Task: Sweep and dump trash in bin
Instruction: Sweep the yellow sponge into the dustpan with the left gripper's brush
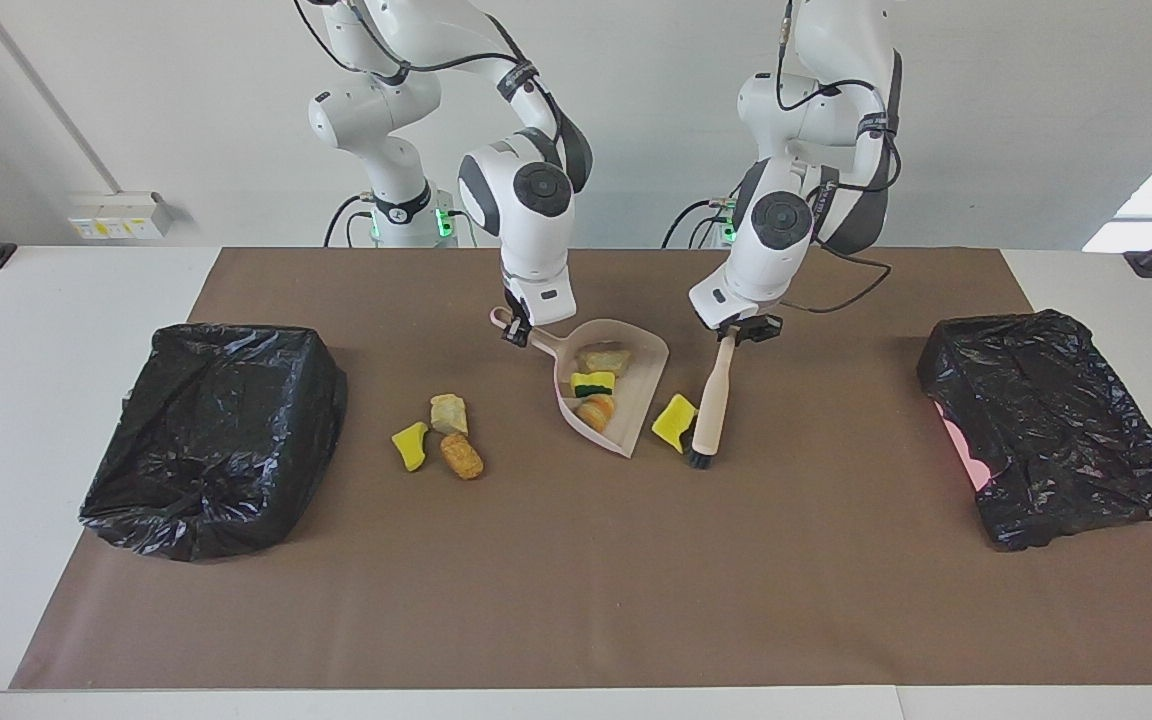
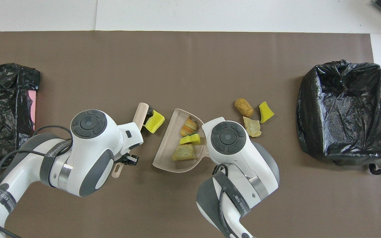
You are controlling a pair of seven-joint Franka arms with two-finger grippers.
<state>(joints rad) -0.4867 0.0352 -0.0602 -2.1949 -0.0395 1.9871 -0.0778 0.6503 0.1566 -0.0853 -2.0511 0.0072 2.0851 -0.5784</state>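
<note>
My right gripper (image 1: 517, 331) is shut on the handle of the pale pink dustpan (image 1: 636, 415), whose mouth faces the brush. Three pieces of trash lie in the pan (image 2: 164, 155): a beige lump (image 1: 604, 358), a yellow sponge bit (image 1: 592, 384) and an orange bread-like piece (image 1: 596, 410). My left gripper (image 1: 742, 333) is shut on the wooden brush (image 1: 713, 400), bristles down on the mat. A yellow sponge bit (image 1: 674, 420) (image 2: 154, 121) lies between brush and pan mouth. Three more pieces lie toward the right arm's end: yellow (image 1: 410, 446), beige (image 1: 448, 413), orange-brown (image 1: 462, 457).
A bin lined with a black bag (image 1: 216, 430) (image 2: 346, 112) stands open at the right arm's end of the brown mat. A second black-bagged box (image 1: 1056, 430) (image 2: 5, 112), some pink showing, sits at the left arm's end.
</note>
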